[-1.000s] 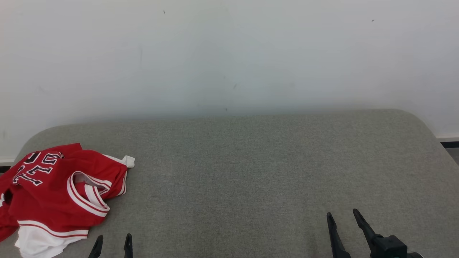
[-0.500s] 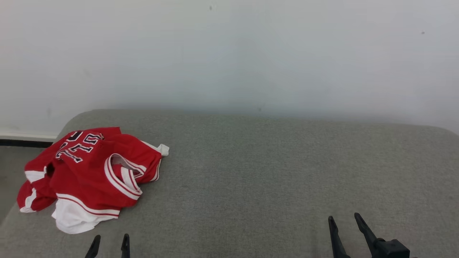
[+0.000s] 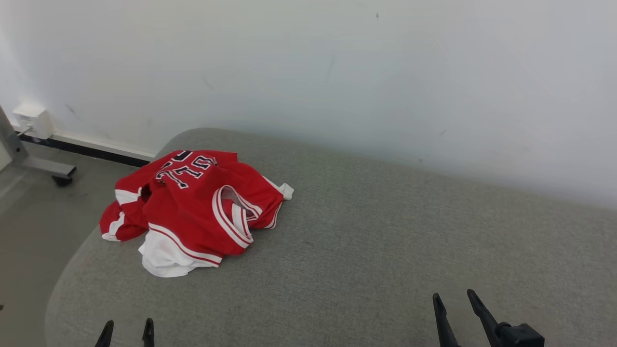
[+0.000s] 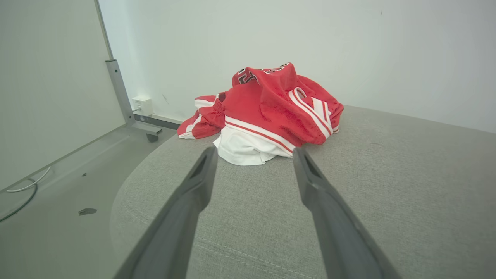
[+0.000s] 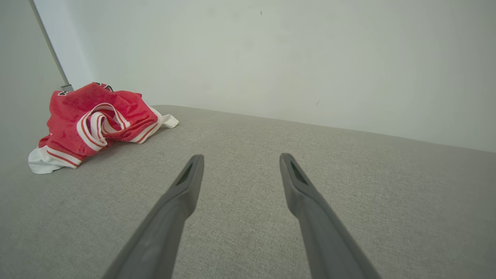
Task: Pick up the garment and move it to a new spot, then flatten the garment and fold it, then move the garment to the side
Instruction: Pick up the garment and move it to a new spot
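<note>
So the jersey [image 3: 193, 207] was sitting in a crumpled heap up at the far left corner of the grey padded table [image 3: 385, 250]. It was red with white trim, the neck hole faced up, and a white hem flopped out toward the near side. One red bit was right at the left edge, pretty close to going over onto the floor [image 3: 33, 231].

Both sets of jaws were wide open and holding nothing. The left jaws were low at the near left and aimed straight at the heap. From that wrist's view the white hem sat just past the tips, not touching. My guess is they were open like that to scoop up a good bunch of cloth, since a heap gives no clean edge to pinch.

The right jaws hung over bare table at the near right, well apart from the jersey. That's probably the free space it was meant to get spread out on.

So I'd say the pickup hadn't started and everything else was yet to come.
</note>
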Motion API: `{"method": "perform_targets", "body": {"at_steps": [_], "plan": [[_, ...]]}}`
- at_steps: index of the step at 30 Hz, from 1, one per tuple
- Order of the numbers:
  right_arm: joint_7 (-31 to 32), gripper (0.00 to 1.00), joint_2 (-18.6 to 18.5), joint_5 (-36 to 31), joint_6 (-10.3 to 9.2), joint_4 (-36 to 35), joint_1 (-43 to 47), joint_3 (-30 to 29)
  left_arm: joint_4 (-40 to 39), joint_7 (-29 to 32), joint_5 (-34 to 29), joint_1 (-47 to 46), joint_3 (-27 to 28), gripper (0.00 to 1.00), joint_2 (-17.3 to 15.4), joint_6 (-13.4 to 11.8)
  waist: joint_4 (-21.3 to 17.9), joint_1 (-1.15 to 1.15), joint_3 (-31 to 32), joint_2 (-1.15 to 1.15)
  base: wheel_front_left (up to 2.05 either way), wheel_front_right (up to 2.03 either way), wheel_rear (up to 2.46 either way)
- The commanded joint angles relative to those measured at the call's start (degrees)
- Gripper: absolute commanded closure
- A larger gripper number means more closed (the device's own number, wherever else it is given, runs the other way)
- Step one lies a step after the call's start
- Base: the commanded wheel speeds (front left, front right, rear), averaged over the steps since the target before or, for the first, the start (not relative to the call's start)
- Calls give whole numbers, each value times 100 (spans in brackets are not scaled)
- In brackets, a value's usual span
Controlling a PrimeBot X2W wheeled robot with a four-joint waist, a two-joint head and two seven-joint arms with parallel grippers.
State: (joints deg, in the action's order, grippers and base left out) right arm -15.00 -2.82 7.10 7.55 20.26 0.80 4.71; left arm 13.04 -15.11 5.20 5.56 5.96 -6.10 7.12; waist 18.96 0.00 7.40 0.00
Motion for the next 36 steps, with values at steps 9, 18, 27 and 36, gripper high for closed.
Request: {"method": "perform_targets", "body": {"at_steps": [9, 18, 27, 36], "plan": [[-17, 0, -13, 30, -12, -23, -144, 170, -104, -8, 72, 207, 218, 0, -33, -61, 579, 0, -51, 0, 0, 0, 0], [-18, 0, -12, -4, -12, 29, -280, 251, -230, -7, 121, 310, 396, 0, 28, -89, 661, 0, -137, 0, 0, 0, 0], [-18, 0, -12, 43, -12, 20, -206, 205, -285, -7, 110, 338, 398, 0, 110, -136, 662, 0, -141, 0, 0, 0, 0], [-18, 0, -11, -118, -12, -133, -46, 160, -81, 861, 467, -746, 226, 0, -64, -65, 631, 0, -324, 0, 0, 0, 0]]}}
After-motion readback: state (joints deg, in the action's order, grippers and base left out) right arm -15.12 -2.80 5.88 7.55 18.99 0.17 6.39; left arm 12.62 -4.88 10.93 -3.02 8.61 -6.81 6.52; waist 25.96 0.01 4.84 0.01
